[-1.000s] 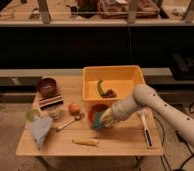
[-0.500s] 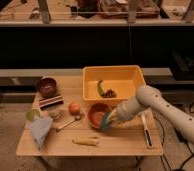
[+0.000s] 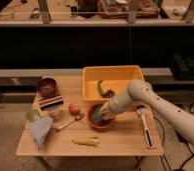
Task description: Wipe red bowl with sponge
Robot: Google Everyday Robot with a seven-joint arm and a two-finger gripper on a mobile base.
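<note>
Dim, warm, soft-focus, dark background

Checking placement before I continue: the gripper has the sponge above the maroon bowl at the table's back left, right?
Not quite. The camera view shows the gripper with the sponge above the red bowl near the table's middle, in front of the yellow bin. The maroon bowl at the back left sits untouched.

The white-armed gripper (image 3: 106,113) hovers over the orange-red red bowl (image 3: 96,120) with the teal sponge (image 3: 101,113), beside a yellow bin (image 3: 115,76).
</note>
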